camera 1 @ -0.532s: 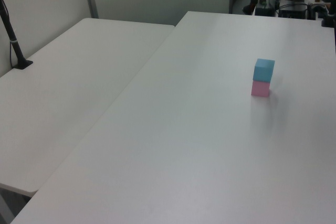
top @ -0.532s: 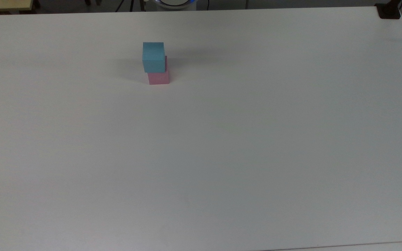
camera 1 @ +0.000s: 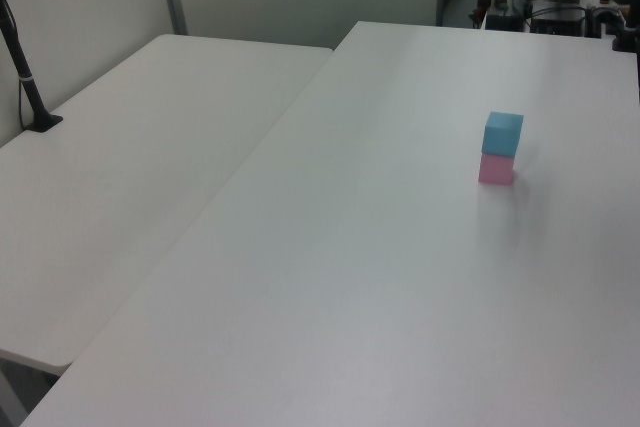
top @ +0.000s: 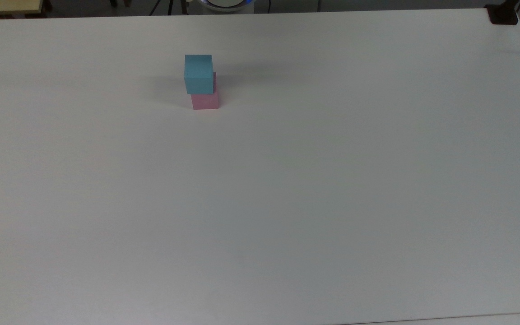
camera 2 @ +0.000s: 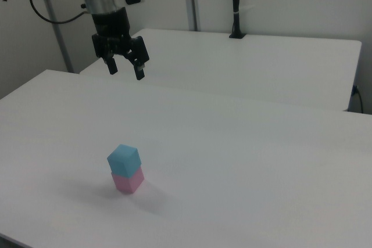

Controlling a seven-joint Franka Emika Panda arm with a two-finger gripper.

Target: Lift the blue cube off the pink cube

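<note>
Tool (camera 2: 124,68) high over worktop (camera 2: 244,155), fingers spread, nothing held; likely parked clear before descent. Blue cube (camera 2: 124,158) well below and ahead of tool, seated on pink cube (camera 2: 128,181), slightly offset. Stack untouched. Gap looks wide enough to straddle blue cube; lift not yet begun.

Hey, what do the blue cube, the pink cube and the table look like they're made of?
The blue cube looks like matte foam or painted wood: flat colour, no glare, plain faces. The pink cube under it has the same dull, even finish, so probably the same material. The table looks like smooth white laminate or plastic, with a faint soft sheen. None of this is certain from looks alone.
</note>
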